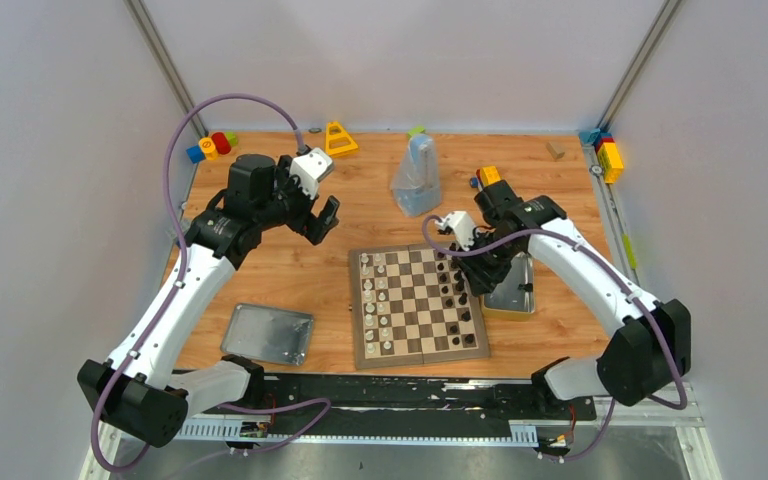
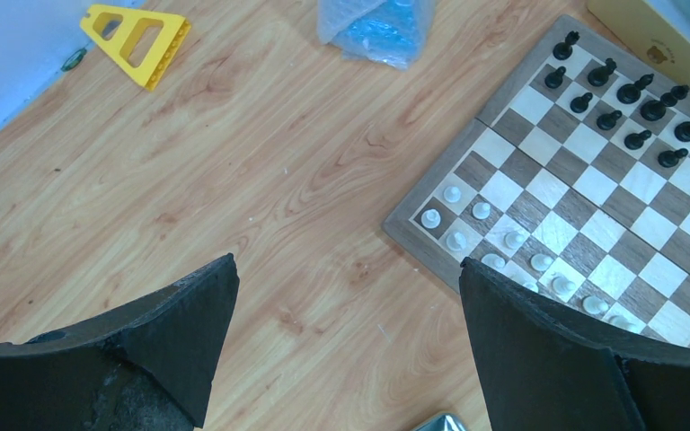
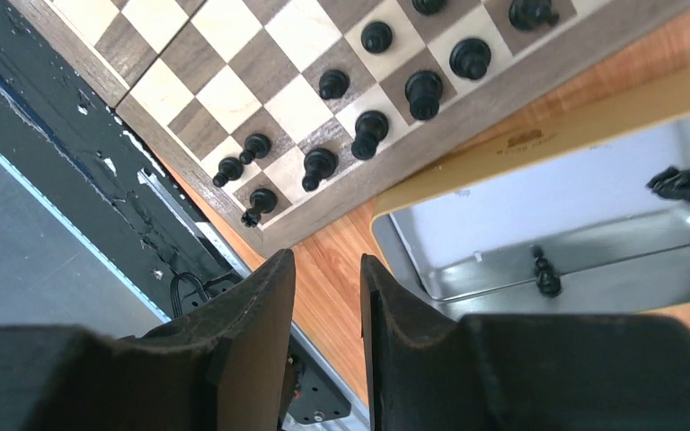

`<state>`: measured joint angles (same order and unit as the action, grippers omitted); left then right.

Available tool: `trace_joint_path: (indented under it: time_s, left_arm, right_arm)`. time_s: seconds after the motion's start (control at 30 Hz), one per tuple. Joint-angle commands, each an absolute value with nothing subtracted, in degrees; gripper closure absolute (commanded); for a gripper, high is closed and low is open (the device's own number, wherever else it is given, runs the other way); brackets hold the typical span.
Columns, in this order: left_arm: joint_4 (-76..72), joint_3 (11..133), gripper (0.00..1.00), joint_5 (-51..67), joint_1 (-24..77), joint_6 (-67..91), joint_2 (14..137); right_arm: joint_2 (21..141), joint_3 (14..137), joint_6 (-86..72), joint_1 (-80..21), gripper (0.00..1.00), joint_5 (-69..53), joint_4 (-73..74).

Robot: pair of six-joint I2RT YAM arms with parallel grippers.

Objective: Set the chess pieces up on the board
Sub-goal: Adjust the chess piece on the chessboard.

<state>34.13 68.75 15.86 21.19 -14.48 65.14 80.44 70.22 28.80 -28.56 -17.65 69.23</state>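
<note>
The board [image 1: 418,305] lies mid-table, with cream chess pieces [image 1: 372,290] along its left columns and black ones [image 1: 457,295] along its right. My right gripper [image 3: 328,260] hovers over the board's right edge, by the silver tin [image 3: 539,135]; its jaws stand narrowly open with nothing between them. Black pieces [image 3: 370,126] stand on the board's edge rows. Two more black pieces lie in the tin, a small one [image 3: 546,274] and a larger one [image 3: 687,184]. My left gripper [image 2: 349,269] is wide open and empty, raised over bare wood left of the board [image 2: 584,189].
The tin's lid [image 1: 268,333] lies near the front left. A clear bag with something blue [image 1: 416,178] stands behind the board. A yellow toy [image 1: 339,139] and coloured blocks [image 1: 212,145] sit at the back; more blocks [image 1: 608,155] are at the back right.
</note>
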Motion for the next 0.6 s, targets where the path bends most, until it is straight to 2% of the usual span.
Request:
trace_joint_path:
  time_s: [0.0, 0.57]
  left_arm:
    - [33.7, 69.6, 0.0, 19.0, 20.8, -16.0, 63.7]
    - [33.1, 68.6, 0.0, 19.7, 20.7, -16.5, 64.1]
  right_arm:
    - [76.8, 65.9, 28.6, -26.5, 0.66, -22.9, 65.5]
    - [81.4, 56.8, 27.2, -26.6, 0.67, -26.3, 56.0]
